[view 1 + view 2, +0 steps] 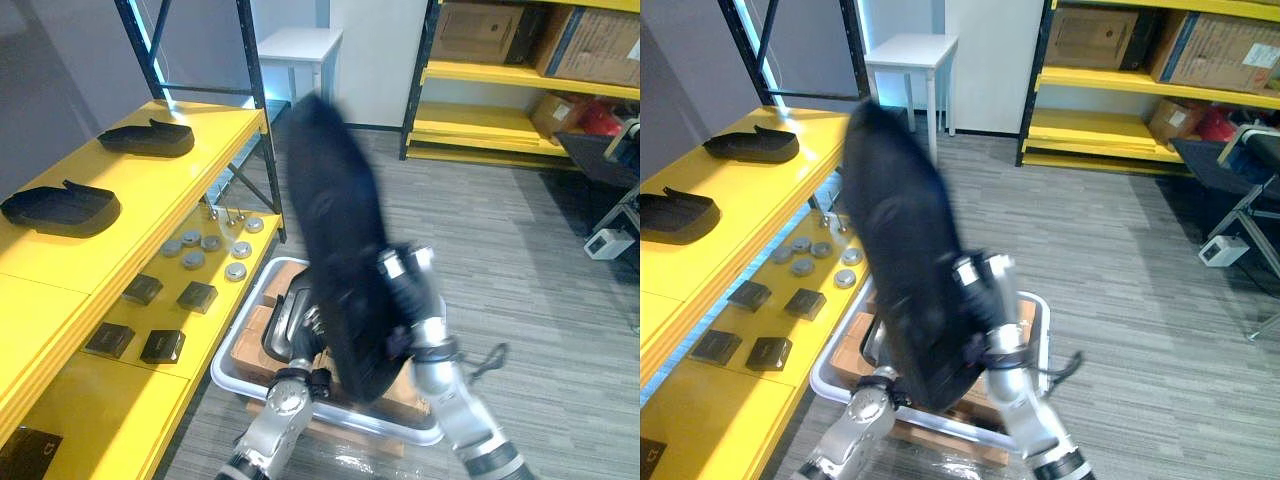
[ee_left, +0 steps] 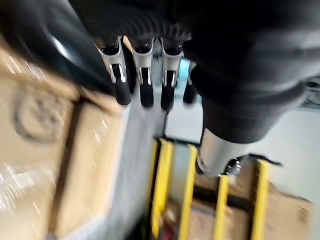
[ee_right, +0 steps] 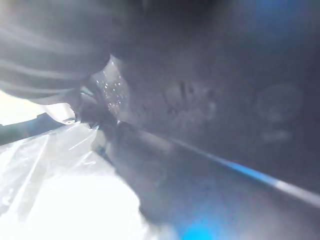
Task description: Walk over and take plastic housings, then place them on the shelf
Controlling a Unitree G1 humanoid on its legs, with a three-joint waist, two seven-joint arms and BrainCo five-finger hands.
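A large black plastic housing [image 1: 335, 230] stands nearly upright in front of me, held in my right hand above a white bin [image 1: 232, 352]. My left hand [image 2: 142, 80] lies against its lower left side with straight fingers. My right hand [image 1: 405, 275] presses on its right side; its fingers are hidden against the housing. Another dark housing [image 1: 285, 315] lies in the bin on cardboard. Two more black housings [image 1: 150, 138] [image 1: 62, 205] rest on the top board of the yellow shelf [image 1: 150, 200] to my left.
The shelf's lower board carries several round metal discs [image 1: 205, 245] and small black boxes [image 1: 160, 345]. A white table [image 1: 298, 45] stands at the back. A yellow rack [image 1: 520, 75] with cardboard boxes lines the far right. Grey floor lies open to the right.
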